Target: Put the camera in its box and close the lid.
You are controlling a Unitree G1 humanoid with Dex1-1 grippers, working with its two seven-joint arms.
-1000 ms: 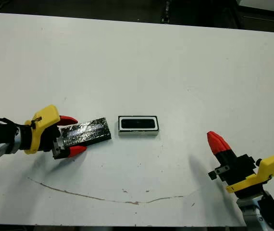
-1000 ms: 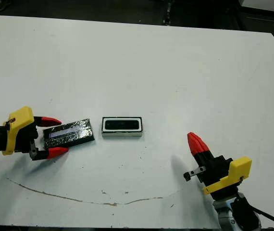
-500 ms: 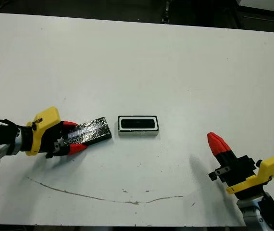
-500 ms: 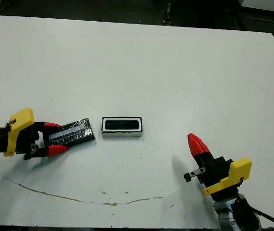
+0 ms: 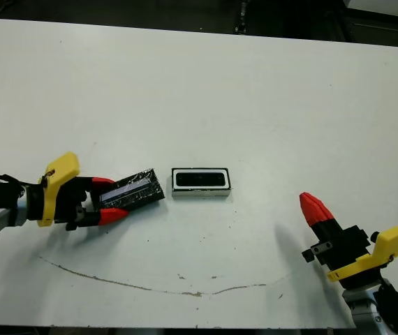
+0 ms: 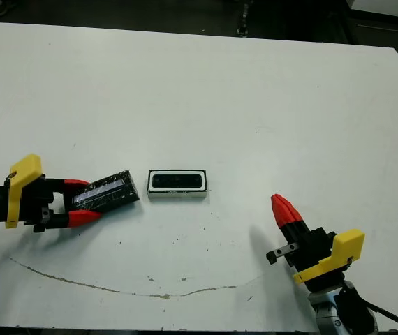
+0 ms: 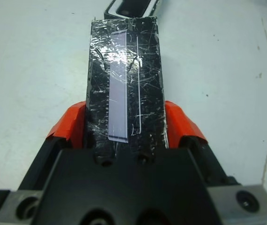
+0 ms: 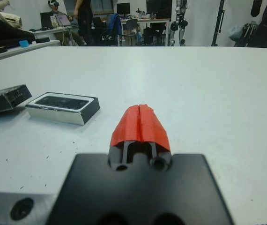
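Where the small rectangular box [image 5: 201,183] with its white walls and thin dark rim sits near the middle of the white table [image 5: 206,91], the slim black bar-shaped camera [image 5: 200,180] lies inside it, filling most of the tray, glossy face up. The box is uncovered. Just to its left, the flat glossy black lid [image 5: 133,194] with speckled reflections and a pale stripe is clamped by its long sides between the red fingertips of the left gripper [image 5: 103,198]; the lid's right end nearly reaches the box, with a narrow gap between them, and in the right wrist view that end looks raised a little off the surface. The right gripper [image 5: 313,208] hovers at the near right, well apart from the box, its two red tips pressed together around nothing.

The tabletop is scuffed, with a long thin brownish crack [image 5: 150,285] curving along the near side and small dark specks around it. Beyond the far edge are a dark floor, desks, chairs and a person [image 8: 84,21] standing. The far half and the right side of the table give wide room.
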